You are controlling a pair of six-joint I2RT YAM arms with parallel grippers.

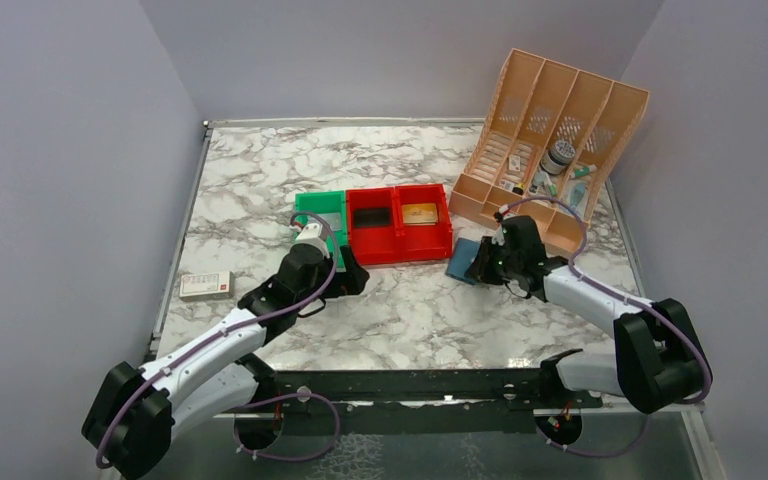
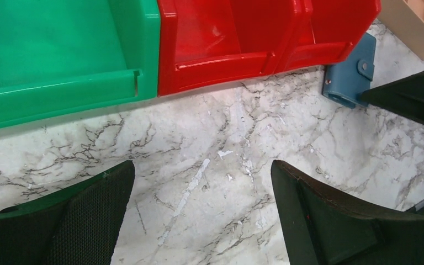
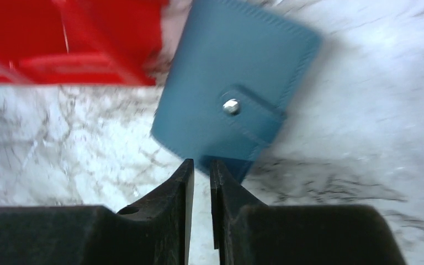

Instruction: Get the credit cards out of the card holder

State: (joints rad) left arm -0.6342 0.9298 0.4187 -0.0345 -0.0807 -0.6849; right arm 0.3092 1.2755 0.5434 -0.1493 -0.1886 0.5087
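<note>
Lying closed on the surface (image 1: 410, 300), the card holder (image 3: 232, 110) sets its long axis diagonally, snap tab up. Right fingers (image 3: 183, 179) sit nearly shut and empty at its near edge. Left fingers (image 2: 110, 190) gape wide.

The card holder (image 3: 229, 105) is snapped shut, so whatever it holds is hidden, and the right wrist view is smeared with blur. From above, the right claw (image 1: 482, 264) covers a small part of it. The bits in the peach file rack (image 1: 535, 95) are too small to name, as is the print on the white-and-red box (image 1: 206, 285).
</note>
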